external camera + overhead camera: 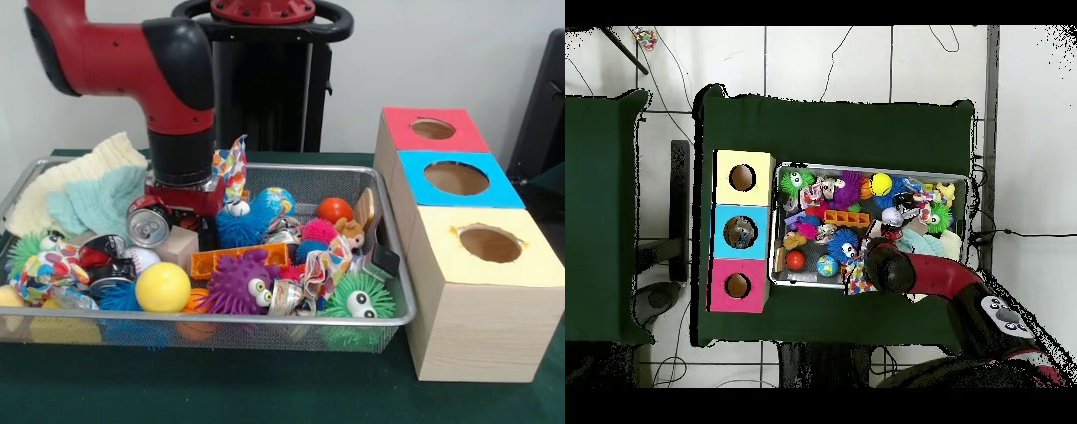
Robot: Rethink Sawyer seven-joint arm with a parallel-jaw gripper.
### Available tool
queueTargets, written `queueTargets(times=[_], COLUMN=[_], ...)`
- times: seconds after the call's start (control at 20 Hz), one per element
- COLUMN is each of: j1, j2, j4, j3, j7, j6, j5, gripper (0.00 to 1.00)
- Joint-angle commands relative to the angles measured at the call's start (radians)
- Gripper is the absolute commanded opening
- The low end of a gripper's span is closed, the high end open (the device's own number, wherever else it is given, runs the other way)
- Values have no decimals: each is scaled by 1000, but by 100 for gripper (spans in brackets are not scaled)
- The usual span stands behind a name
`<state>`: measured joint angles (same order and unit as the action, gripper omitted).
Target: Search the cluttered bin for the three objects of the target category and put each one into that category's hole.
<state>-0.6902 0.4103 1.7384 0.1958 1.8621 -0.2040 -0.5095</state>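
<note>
A wire mesh bin [395, 265] holds a dense pile of toys, with its rim [870, 168] also showing in the overhead view. My gripper [196, 219] is lowered into the bin's back left part, just behind a silver can [148, 225] and a wooden block [181, 246]. Its lower end is hidden among the objects. Close to it lie a blue fuzzy toy [240, 225] and a colourful patterned cloth [231, 166]. Right of the bin stand three boxes with round holes on top: red [433, 129], blue [456, 178] and yellow [490, 245].
Also in the bin are a yellow ball [163, 287], a purple fuzzy toy [238, 284], a green fuzzy toy [357, 299], an orange block [238, 259], a red ball [335, 210], a baseball [141, 259] and folded cloths [88, 190]. The arm [915, 270] overhangs the bin's far side.
</note>
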Motion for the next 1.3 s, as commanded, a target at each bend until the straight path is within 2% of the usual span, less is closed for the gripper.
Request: queueTargets(times=[0.05, 0.6, 0.85, 1.3], j1=[-180, -255, -290, -358], j2=[-67, -45, -30, -74], j4=[-243, -262, -306, -424], j3=[17, 127, 177, 275], j7=[-404, -435, -525, -687], j6=[-248, -338, -412, -505], j5=[-195, -311, -346, -385], gripper=[100, 100, 100, 100])
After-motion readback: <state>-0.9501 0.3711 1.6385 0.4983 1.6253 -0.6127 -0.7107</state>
